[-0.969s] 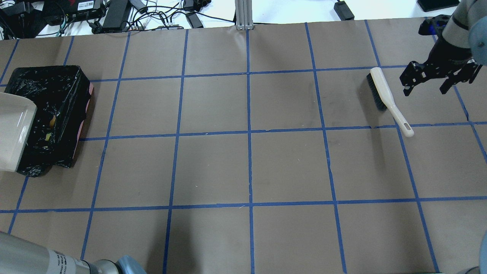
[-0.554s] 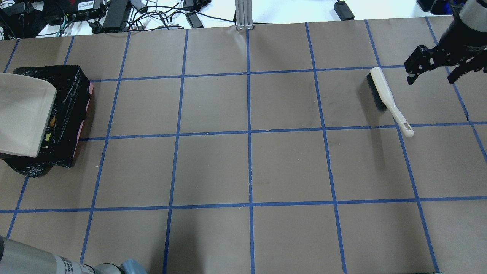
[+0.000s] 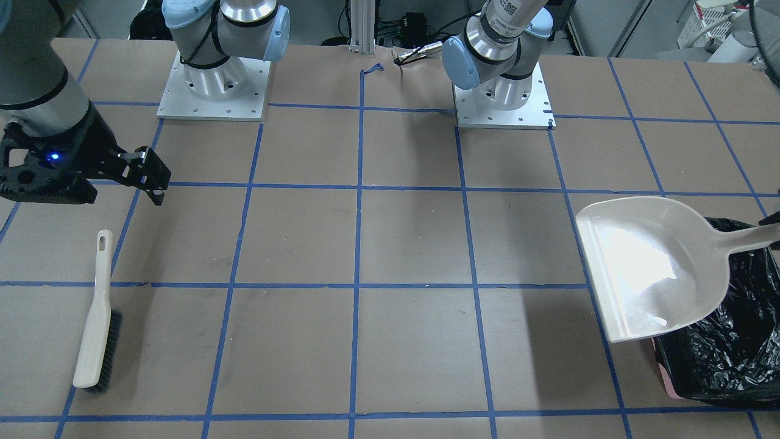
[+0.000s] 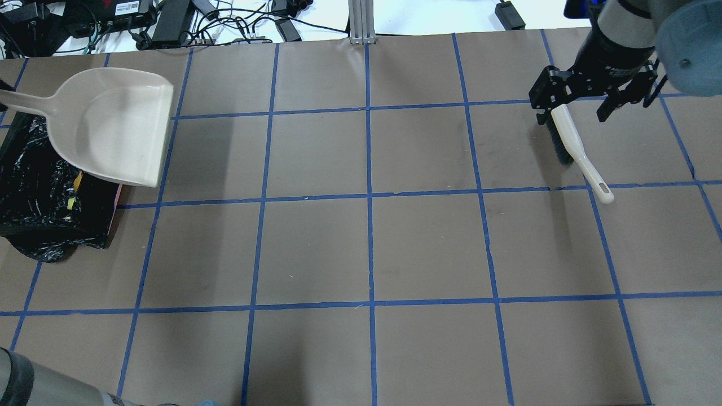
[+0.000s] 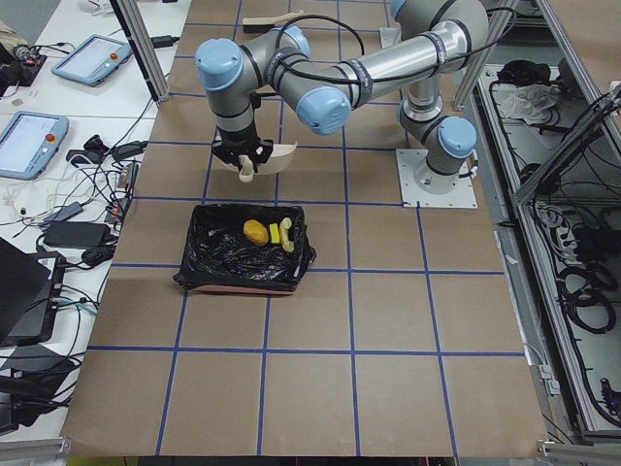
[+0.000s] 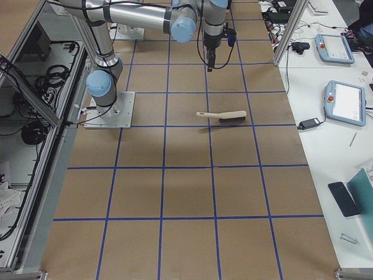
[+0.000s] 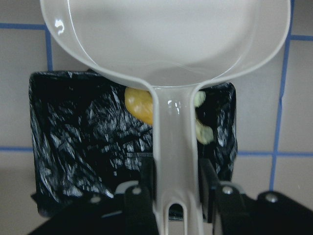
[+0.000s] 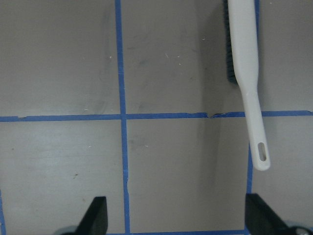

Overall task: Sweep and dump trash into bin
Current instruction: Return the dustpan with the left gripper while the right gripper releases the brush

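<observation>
- By the left edge of the desk point(image 4: 316, 248), toward its far-left corner, you had the bin point(image 4: 51, 237). The trash point(image 5: 273, 235) lay inside it: a golden-brown lump point(image 5: 255, 232), a sponge wedge point(image 5: 275, 233) and a pale crescent slice point(image 5: 288, 240), close together.
- Above the bin, the left gripper point(image 7: 176, 186) had its jaws clamped on the handle of the dustpan point(image 4: 115, 129), and the pan looked empty.
- The relation that mattered to you: the pan's long axis ran along the desk, with the handle over the bin and the lip pointing toward the right edge. So the bin sat beneath the jaws, not beneath the lip.
- By my judgement the dump was done, and setting the pan down would call for a move rightward, off the bin.
- The left arm was much the nearer to the bin.
- Toward the far-right corner the brush point(image 4: 569, 144) lay flat, with its bristle head toward the far edge and its handle loop toward the robot's edge.
- The right gripper point(image 4: 573, 106) hung beside the brush's handle end, jaws apart and holding nothing, well apart from the bin.
</observation>
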